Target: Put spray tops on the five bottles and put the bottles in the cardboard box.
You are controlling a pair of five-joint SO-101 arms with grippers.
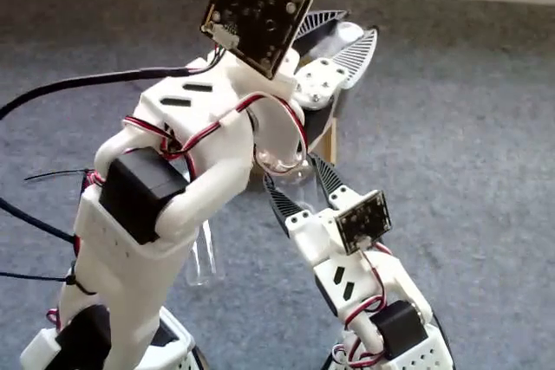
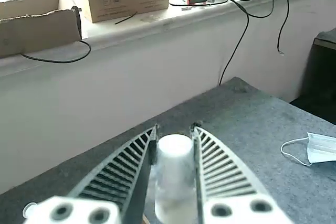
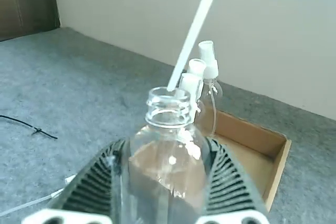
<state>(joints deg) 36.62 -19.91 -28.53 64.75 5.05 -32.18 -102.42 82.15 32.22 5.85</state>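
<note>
Left tool (image 2: 174, 129) clamped on spray top (image 2: 174, 163), right tool (image 3: 167, 153) on bottle (image 3: 168, 109): keep the tube (image 3: 194, 30) centred, lower straight, then twist.

**Two white desktop arms with black ribbed fingers.**
Left arm (image 1: 217, 162) and right arm (image 1: 347, 288): white moulded shells with short black slots (image 1: 198, 87), black servo blocks (image 1: 139, 192) set at the joints, and thin red, white and black wires (image 1: 201, 134) looped along the links. Thick black cables (image 1: 87, 82) trail from the left arm. Each wrist bears a square black circuit board (image 1: 257, 13) with gold-ringed corner holes. Left gripper (image 2: 175, 129) and right gripper (image 3: 168, 145): tapering black fingers (image 2: 123, 166) with cross-ribs, fixed to white mounts with round dark screw holes (image 2: 62, 212).
</note>
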